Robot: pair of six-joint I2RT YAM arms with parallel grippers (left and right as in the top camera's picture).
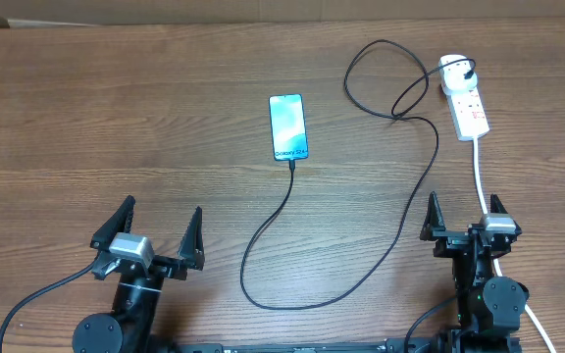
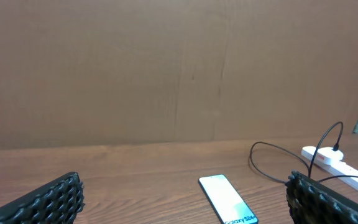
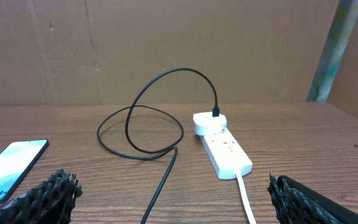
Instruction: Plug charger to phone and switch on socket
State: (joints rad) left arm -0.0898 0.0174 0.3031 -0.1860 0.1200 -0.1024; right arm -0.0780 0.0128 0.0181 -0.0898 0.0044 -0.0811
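The phone lies flat at the table's middle, blue screen up; it also shows in the left wrist view and the right wrist view. The charger's black cable runs from the phone's bottom edge, where its tip touches, loops toward me, then out to the socket. The white socket also shows in the right wrist view and the left wrist view, with the cable's end in its far, rounded end. My left gripper and right gripper are open, empty, near the front edge.
The socket's thick white cord runs toward me past the right arm and under it. A brown board wall stands along the table's far side. The cable forms a loop left of the socket.
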